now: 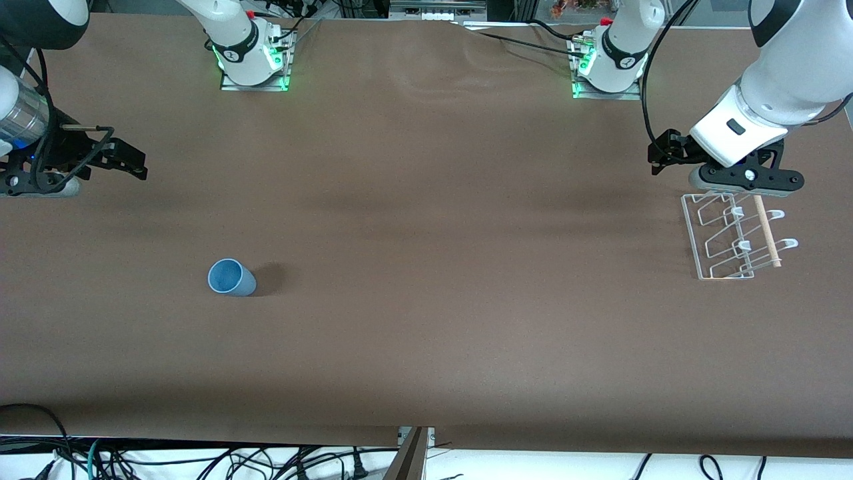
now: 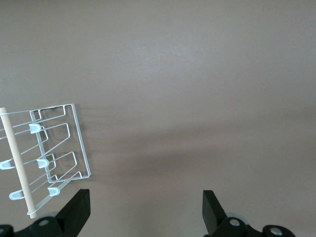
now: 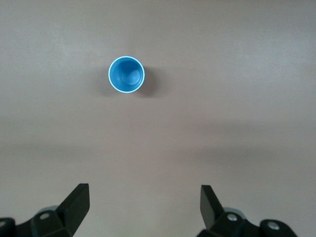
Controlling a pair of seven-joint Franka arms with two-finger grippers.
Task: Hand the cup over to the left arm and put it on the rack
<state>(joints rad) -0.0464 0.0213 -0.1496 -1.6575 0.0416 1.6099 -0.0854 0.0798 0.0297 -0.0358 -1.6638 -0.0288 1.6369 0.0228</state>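
The cup (image 3: 126, 74) stands upright on the brown bench (image 3: 237, 98), mouth up. The right gripper (image 3: 144, 205) hangs above bare bench, fingers (image 3: 78, 202) spread wide, empty.

A brown table (image 1: 426, 200) carries 2 loose things. The cup (image 1: 231, 277), light blue, stands upright on it with its mouth up, toward the right arm's end. The rack (image 1: 736, 237), a white wire frame with a pale wooden dowel (image 1: 768, 231) along 1 side, lies well apart from the cup, toward the left arm's end and slightly farther from the front camera than the cup. Bare cloth lies between them.
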